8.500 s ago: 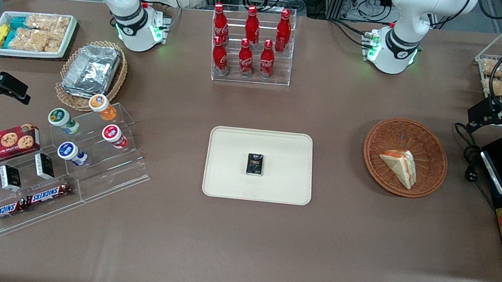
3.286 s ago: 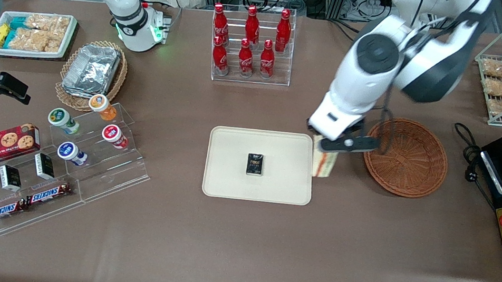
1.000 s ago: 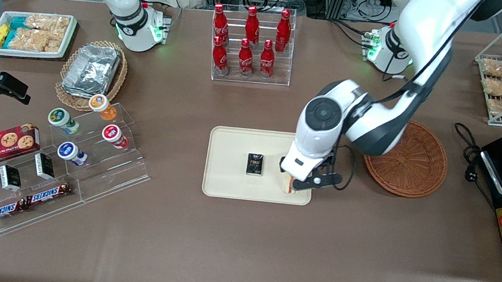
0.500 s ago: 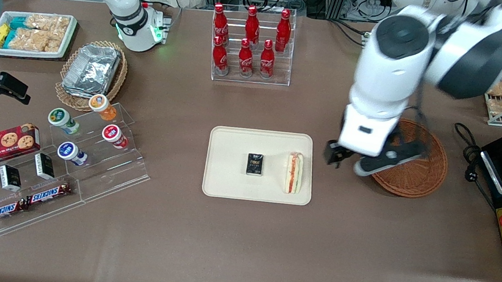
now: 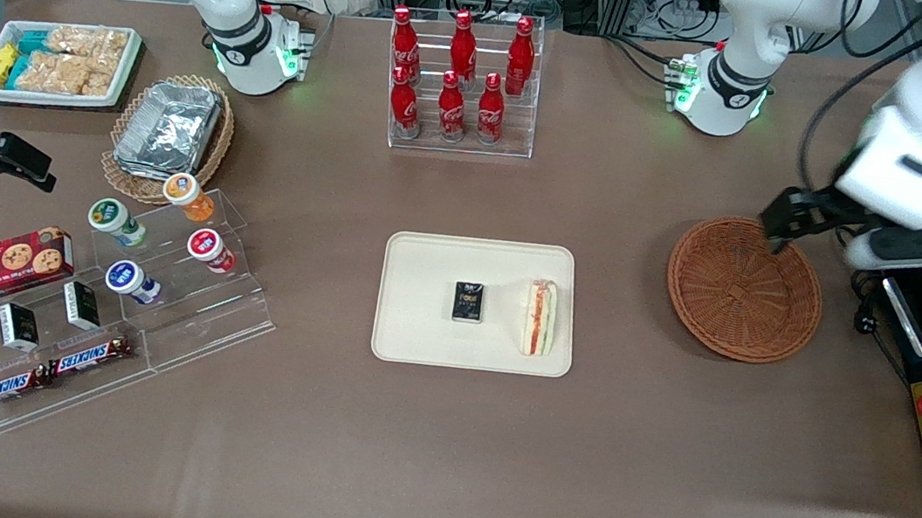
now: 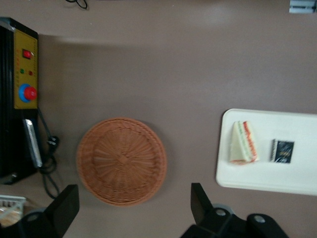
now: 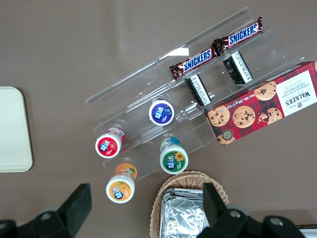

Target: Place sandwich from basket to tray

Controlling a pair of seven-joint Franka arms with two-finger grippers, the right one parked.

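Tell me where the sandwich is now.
The sandwich lies on the tray, beside the small black box; the open gripper hangs above the basket's rim.

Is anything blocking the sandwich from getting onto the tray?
No. The sandwich already lies on the tray, beside a small black box. The basket is empty, and the gripper, jaws open, hangs above the basket's rim.
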